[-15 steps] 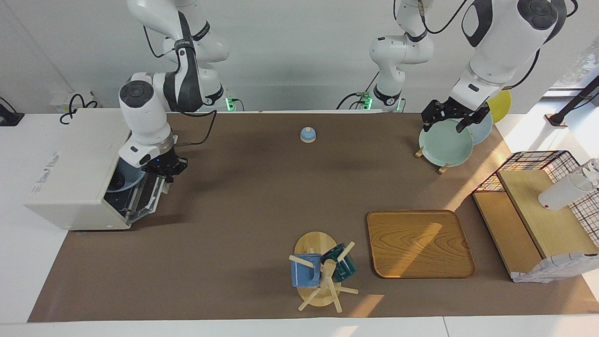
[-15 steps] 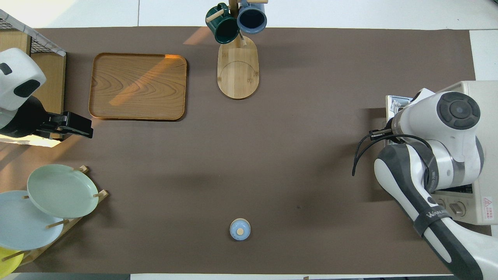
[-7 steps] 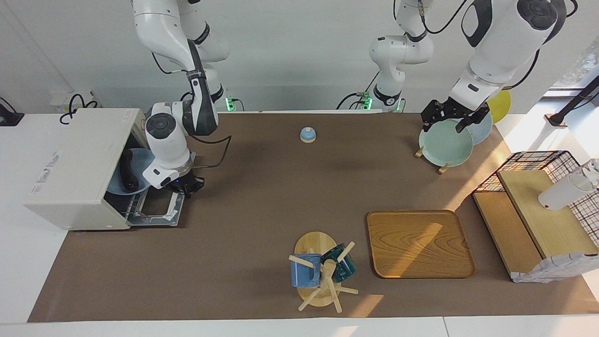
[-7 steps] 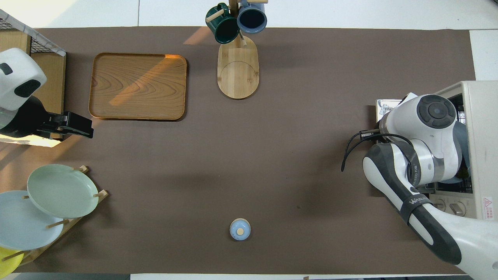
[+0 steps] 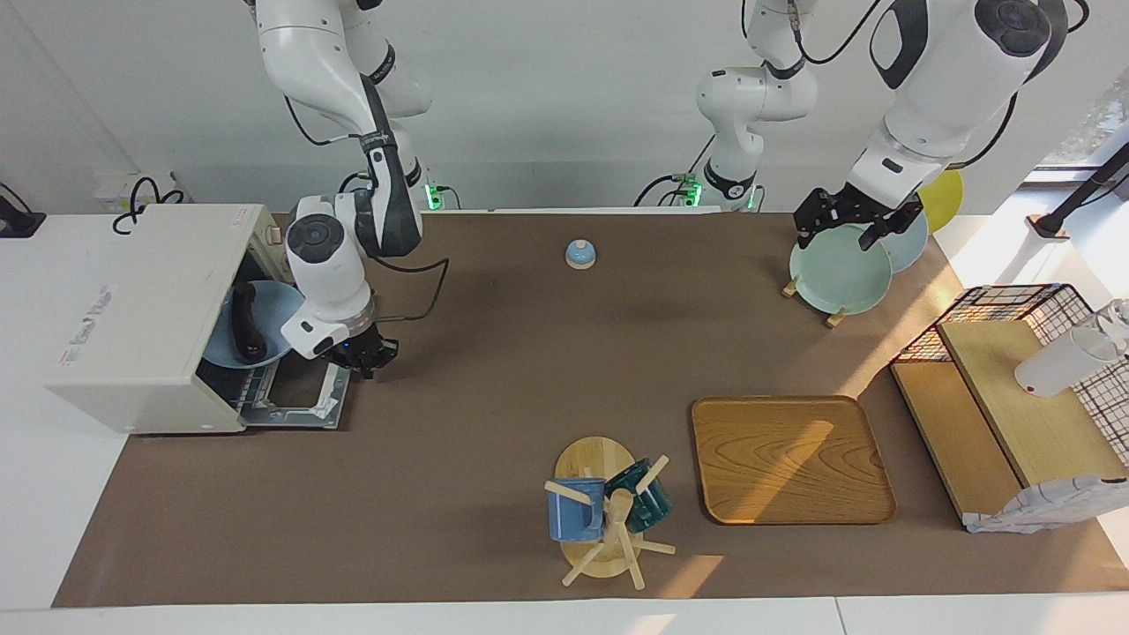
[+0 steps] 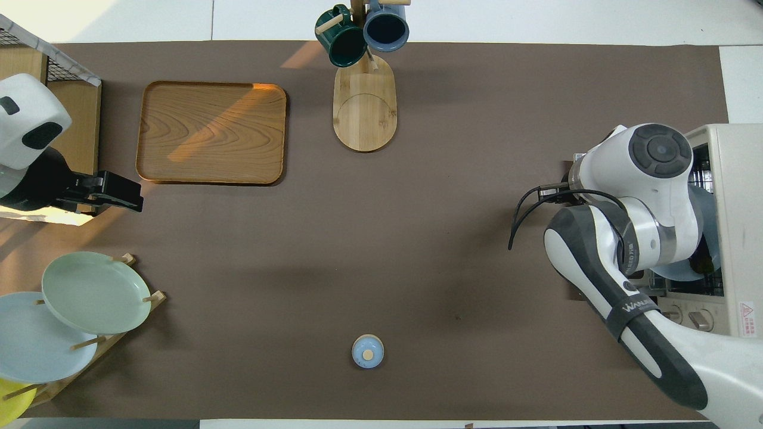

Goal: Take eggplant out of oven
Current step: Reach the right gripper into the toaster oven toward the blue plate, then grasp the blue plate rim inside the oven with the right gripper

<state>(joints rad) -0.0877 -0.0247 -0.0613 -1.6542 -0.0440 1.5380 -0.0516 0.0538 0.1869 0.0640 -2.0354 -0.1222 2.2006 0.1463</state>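
Note:
The cream-white oven (image 5: 132, 317) stands at the right arm's end of the table, and its door (image 5: 300, 390) lies dropped flat. Inside, the dark eggplant (image 5: 246, 324) lies on a light blue plate (image 5: 273, 309) on the wire rack. My right gripper (image 5: 363, 358) is low at the door's free edge, in front of the oven; I cannot tell whether it touches the handle. In the overhead view the right arm covers most of the oven (image 6: 739, 179), and only part of the plate (image 6: 685, 271) shows. My left gripper (image 5: 848, 227) waits open high above the table.
A plate rack (image 5: 842, 273) with pale plates stands at the left arm's end. A wooden tray (image 5: 789, 459), a mug tree (image 5: 609, 511) with two mugs, a small blue lidded jar (image 5: 580, 254) and a wire shelf (image 5: 1014, 388) are also on the table.
My right gripper moved away from the oven toward the table's middle, and the door came down from half open to flat. The eggplant and plate came into fuller view. The left arm stayed still.

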